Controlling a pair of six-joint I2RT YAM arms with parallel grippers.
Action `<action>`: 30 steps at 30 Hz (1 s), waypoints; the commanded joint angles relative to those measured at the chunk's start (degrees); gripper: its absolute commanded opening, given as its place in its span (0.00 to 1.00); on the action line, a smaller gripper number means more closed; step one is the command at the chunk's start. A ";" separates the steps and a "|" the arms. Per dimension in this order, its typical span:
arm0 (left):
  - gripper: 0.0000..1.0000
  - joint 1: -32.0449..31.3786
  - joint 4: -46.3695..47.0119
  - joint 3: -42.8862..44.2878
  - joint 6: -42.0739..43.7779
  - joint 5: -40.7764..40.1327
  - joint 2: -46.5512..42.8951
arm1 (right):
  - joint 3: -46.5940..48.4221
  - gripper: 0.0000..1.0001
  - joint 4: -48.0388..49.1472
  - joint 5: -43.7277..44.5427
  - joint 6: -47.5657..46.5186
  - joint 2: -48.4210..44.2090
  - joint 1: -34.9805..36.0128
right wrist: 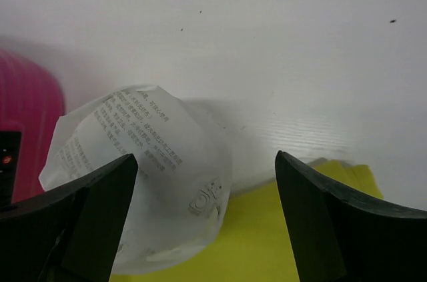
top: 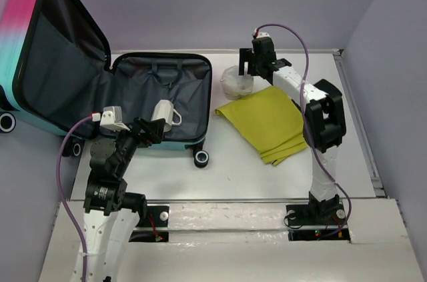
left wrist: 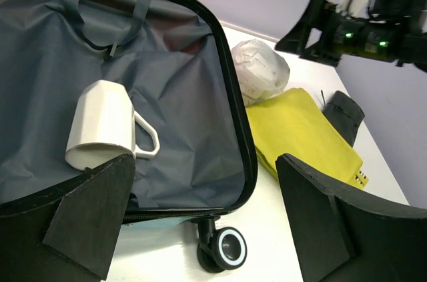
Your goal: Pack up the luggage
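- The luggage (top: 133,89) lies open at the left of the white table (top: 233,169). Its base is flat on the tabletop and its lid stands up at an angle against the left wall, showing a pink-to-teal shell on the outside.
- Both halves are lined in dark grey fabric with black zipper trim, and a black wheel (top: 201,158) sticks out at the near right corner of the base.
- A white mug (top: 163,112) lies on its side on the lining of the base, close to the near edge. In the left wrist view its handle points towards the right-hand wall of the case.
- The left gripper (top: 155,130) hovers over the near edge of the base with its jaws spread wide, clasping nothing. In the left wrist view the mug (left wrist: 103,129) sits just beyond the left finger, and I cannot tell whether they touch.
- A crumpled white packet with small black print (top: 235,82) sits on the table just beside the far right corner of the luggage.
- The right gripper (top: 253,69) hangs over that packet with its jaws wide apart and nothing clamped. In the right wrist view the packet (right wrist: 153,169) lies below and between the fingers, nearer the left one.
- A folded yellow cloth (top: 267,122) lies flat on the table to the right of the luggage, its far corner next to the packet.
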 commanded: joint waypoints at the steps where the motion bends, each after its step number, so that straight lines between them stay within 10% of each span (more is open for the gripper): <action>1: 0.99 -0.34 2.49 2.19 0.92 3.01 1.83 | 4.73 0.89 0.02 -8.76 2.47 3.68 -0.42; 10: 0.99 -0.69 2.31 2.27 1.00 3.80 5.08 | 1.48 0.59 4.50 -12.55 4.49 8.17 -2.01; 16: 0.99 -1.13 2.13 2.36 1.09 3.71 5.43 | -1.94 0.16 9.77 -11.49 3.35 2.39 -2.01; 30: 0.99 -2.54 1.52 2.62 0.92 2.49 4.64 | -1.26 0.08 17.42 -20.10 5.98 -10.12 10.26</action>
